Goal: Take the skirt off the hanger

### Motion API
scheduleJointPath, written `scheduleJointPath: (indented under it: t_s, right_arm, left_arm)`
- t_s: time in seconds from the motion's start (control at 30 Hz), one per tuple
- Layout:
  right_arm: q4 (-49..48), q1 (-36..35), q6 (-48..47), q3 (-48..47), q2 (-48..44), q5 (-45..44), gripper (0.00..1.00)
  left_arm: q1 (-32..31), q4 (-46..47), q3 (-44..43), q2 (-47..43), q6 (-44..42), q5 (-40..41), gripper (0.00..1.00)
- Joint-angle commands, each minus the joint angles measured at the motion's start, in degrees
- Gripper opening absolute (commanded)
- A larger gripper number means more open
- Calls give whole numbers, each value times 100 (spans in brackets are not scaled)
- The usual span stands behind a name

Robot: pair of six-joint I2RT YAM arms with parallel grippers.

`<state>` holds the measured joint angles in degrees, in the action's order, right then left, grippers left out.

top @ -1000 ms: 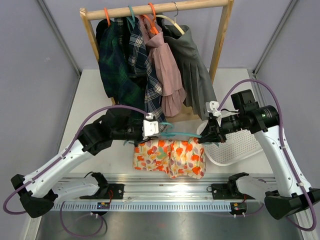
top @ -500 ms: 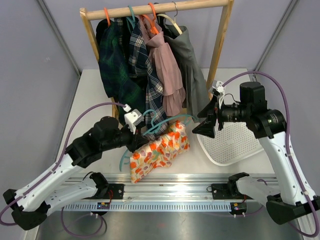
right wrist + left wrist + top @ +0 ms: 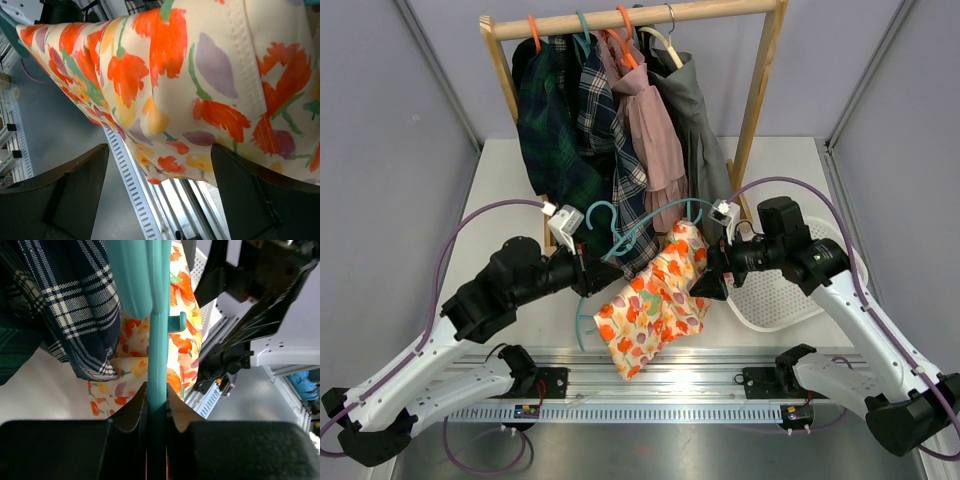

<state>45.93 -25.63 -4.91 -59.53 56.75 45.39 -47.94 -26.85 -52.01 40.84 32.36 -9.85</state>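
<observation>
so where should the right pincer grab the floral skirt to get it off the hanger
Probably the right-hand edge of the floral skirt, about halfway down, coming in from the right. The cloth hangs slanted below the teal hanger, which the left pincer clamps on the other side, so that edge is free. The right pincer is open just beside it.

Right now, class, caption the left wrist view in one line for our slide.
Left gripper shut on the teal hanger, floral skirt hanging beyond it, plaid garment at left.
</observation>
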Motion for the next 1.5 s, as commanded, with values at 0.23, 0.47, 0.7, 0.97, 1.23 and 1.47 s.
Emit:
scheduleJointPath:
  t_s: [0.23,0.47,0.7,0.97,1.23,1.47]
  right_arm:
    - [-1569,-575,1351,-24,275,-663,69]
    - [-1842,-593,1686,-260,574,-706,0]
    - [-1316,-575,625,-1130,118,56,0]
    - [-1086,-575,-511,-2502,-393,-143,0]
    - [-982,-575,-432,-3083,-419,-504,0]
    - [-770,-575,-590,-2714,-420,-671,0]
  left_arm:
    - [4,1129,59,-155,526,-35,0]
    - [4,1059,182,-208,403,-62,0]
    - [4,254,358,-419,-167,535,0]
    - [4,-1243,112,-463,-1161,2090,0]
    - [4,-1718,86,-542,-1241,2795,0]
    - [4,-2052,-230,-849,-1548,2902,0]
